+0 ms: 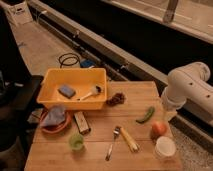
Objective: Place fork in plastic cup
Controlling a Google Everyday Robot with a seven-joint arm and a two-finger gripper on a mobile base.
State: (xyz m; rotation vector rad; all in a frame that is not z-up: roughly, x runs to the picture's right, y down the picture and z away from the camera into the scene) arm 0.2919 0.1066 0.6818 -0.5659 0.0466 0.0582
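Note:
The fork lies flat on the wooden table, near the front middle, head pointing away from me. The light-green plastic cup stands upright to its left, about a hand's width away, with nothing in it that I can see. My white arm hangs over the table's right edge. The gripper is raised high beside that edge, well right of the fork and above the orange fruit, open and holding nothing.
A yellow cob lies right beside the fork. A white cup, an orange fruit and a green pepper are at the right. A yellow bin holds a sponge and brush. An orange plate with cloth and a brown bar are near the green cup.

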